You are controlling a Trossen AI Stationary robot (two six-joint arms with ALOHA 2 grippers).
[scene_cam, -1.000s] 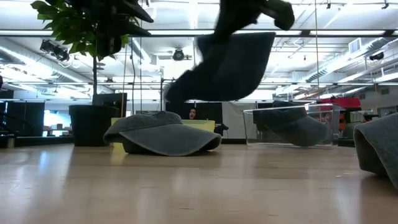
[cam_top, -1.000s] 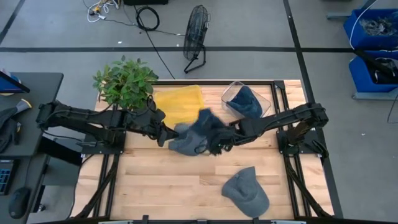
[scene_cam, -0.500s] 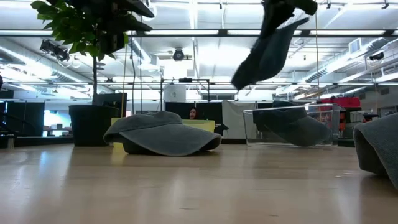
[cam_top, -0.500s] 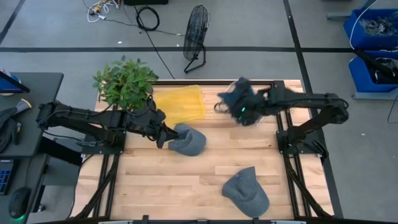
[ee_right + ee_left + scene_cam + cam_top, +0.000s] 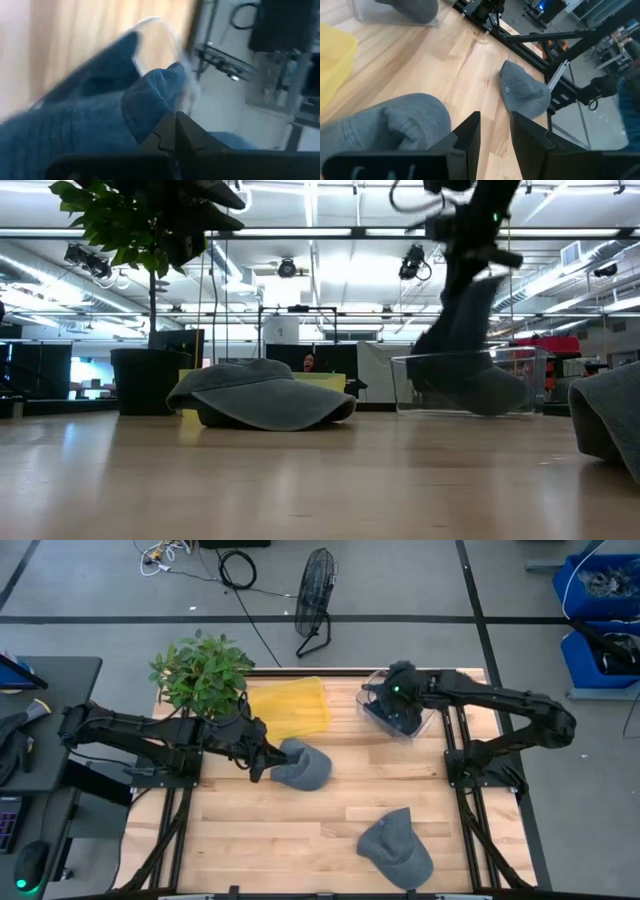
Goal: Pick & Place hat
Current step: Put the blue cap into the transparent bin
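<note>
Counting from the overhead view, I see one pale wood counter (image 5: 300,830) made of long planks and framed by black rails, and on it one potted plant (image 5: 203,672) with a dense spread of green leaves, one yellow plastic tub with thin see-through walls, and one clear plastic bin (image 5: 372,690) with thin glossy walls at the far right corner.

I count four denim hats in all. One grey-blue hat (image 5: 397,847) lies by itself near the front edge of the counter, rounded crown and curved brim showing. A second hat (image 5: 303,766) of the same washed grey sits near the middle, just in front of the yellow tub; from the level view its low dome (image 5: 262,394) and wide brim rest flat on the wood. A third, darker blue one lies inside the bin (image 5: 475,388). The fourth is the carried hat (image 5: 462,330), dark blue, hanging limp over the bin with its lower part reaching down into it.

My right hand (image 5: 401,688) is above the bin, its fingers (image 5: 175,131) pressed together and pinching a fold of that soft blue fabric. My left hand (image 5: 257,762) hovers well above the edge of the middle hat, its two dark fingers (image 5: 468,131) spread with a narrow gap between them, holding nothing.
</note>
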